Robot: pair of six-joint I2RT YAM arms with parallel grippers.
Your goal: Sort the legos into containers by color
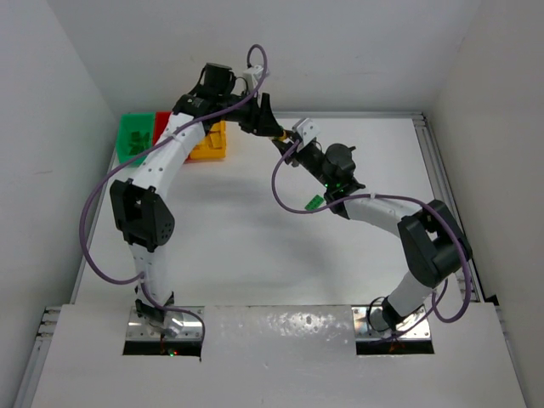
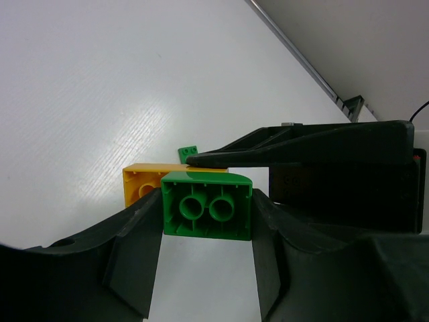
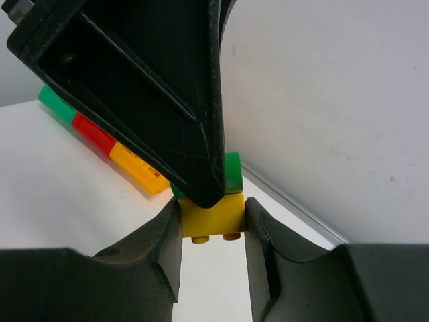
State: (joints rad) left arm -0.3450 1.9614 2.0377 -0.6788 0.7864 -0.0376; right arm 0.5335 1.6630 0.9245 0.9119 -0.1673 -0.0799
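Note:
My left gripper (image 2: 206, 221) is shut on a blocky green lego (image 2: 206, 204), seen from its hollow underside. My right gripper (image 3: 213, 225) is shut on a yellow lego (image 3: 213, 213) that is joined to the green one (image 3: 232, 173). The yellow lego also shows in the left wrist view (image 2: 141, 188). In the top view both grippers (image 1: 270, 127) (image 1: 287, 143) meet above the far middle of the table. The three joined bins stand at the far left: green (image 1: 134, 136), red (image 1: 161, 121), yellow (image 1: 210, 143). A small green lego (image 1: 313, 202) lies on the table.
The small green lego also shows in the left wrist view (image 2: 189, 153). The bins show in the right wrist view: green (image 3: 57, 107), red (image 3: 94, 133), yellow (image 3: 137, 168). White walls enclose the table; a metal rail (image 1: 429, 161) runs along its right edge.

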